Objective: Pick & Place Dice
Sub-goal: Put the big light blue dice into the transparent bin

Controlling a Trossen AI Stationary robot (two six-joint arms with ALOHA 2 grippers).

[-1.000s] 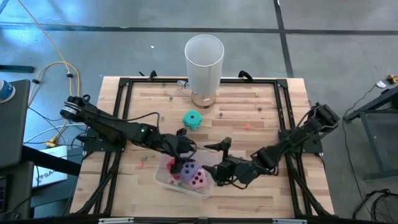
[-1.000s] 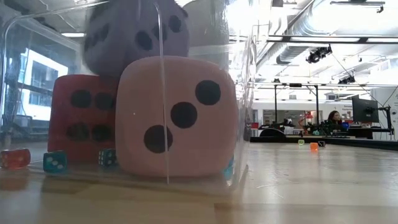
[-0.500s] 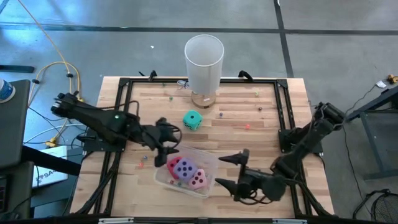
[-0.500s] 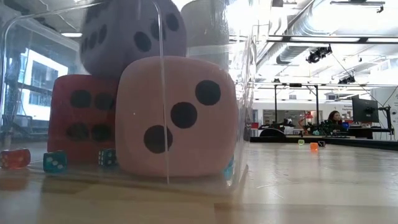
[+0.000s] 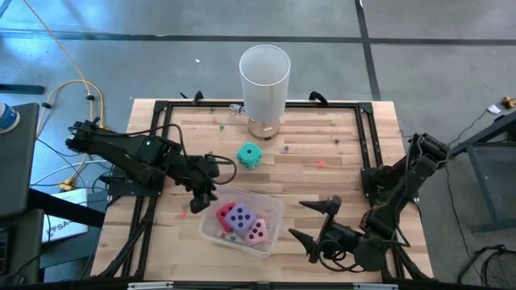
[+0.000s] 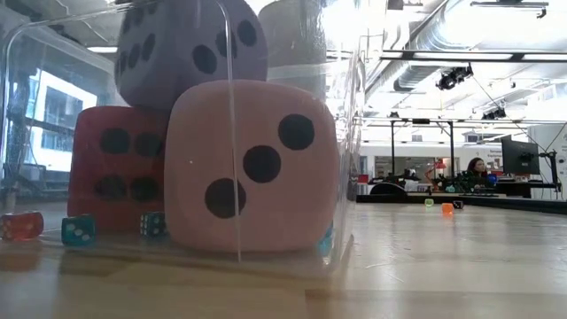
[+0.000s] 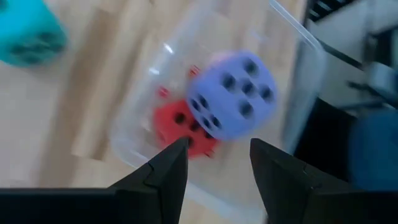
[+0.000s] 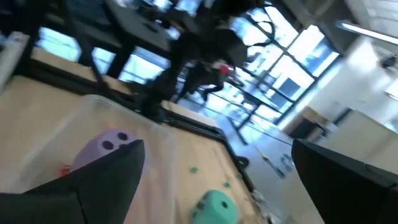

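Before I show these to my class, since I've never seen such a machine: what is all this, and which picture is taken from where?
It is a robot with two dark arms at a wooden table. One picture looks straight down, one sits at table height, and two come from cameras on the arms' wrists. A clear plastic tub holds three foam dice: the red die, the purple die and the pink die. The teal-green die lies alone on the table near a tall white cup. The left gripper is beside the tub and the right gripper is wide open; both hold nothing.
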